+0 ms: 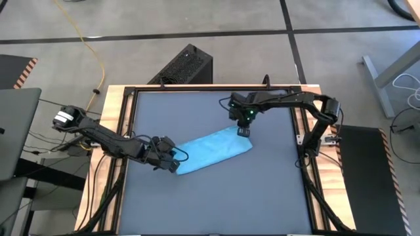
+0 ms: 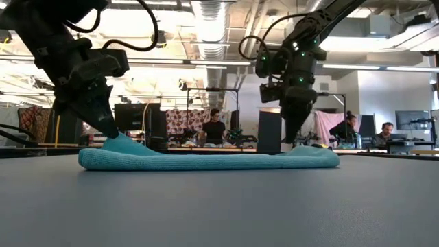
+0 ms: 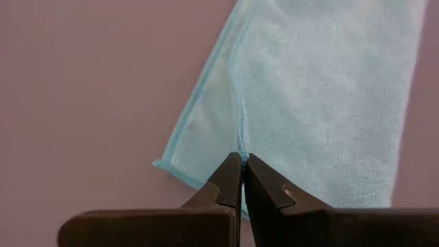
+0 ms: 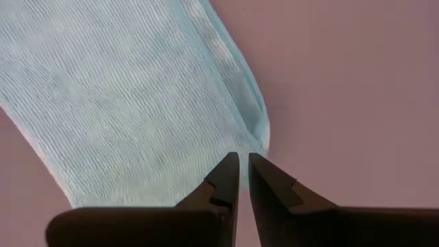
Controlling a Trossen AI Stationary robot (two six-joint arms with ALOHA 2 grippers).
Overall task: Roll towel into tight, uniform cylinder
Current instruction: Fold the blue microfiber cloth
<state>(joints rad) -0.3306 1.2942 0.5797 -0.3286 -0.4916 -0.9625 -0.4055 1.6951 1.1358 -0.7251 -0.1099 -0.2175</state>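
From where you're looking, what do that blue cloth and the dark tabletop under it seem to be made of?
The towel looks like soft woven or knitted fabric, perhaps microfiber: fine ribbed lines run across it, and a stitched hem edges it. It lies limp in flat folded layers. The tabletop appears to be a smooth, matte dark grey sheet with no glare; whether it is rubber, laminate or something else cannot be told.

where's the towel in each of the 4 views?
High view: towel, table centre, between both grippers.
Low view: flat strip across the middle.
Left wrist view: upper right.
Right wrist view: upper left.
Shared landmark: left gripper pinching the towel's end, seen in the left wrist view too.
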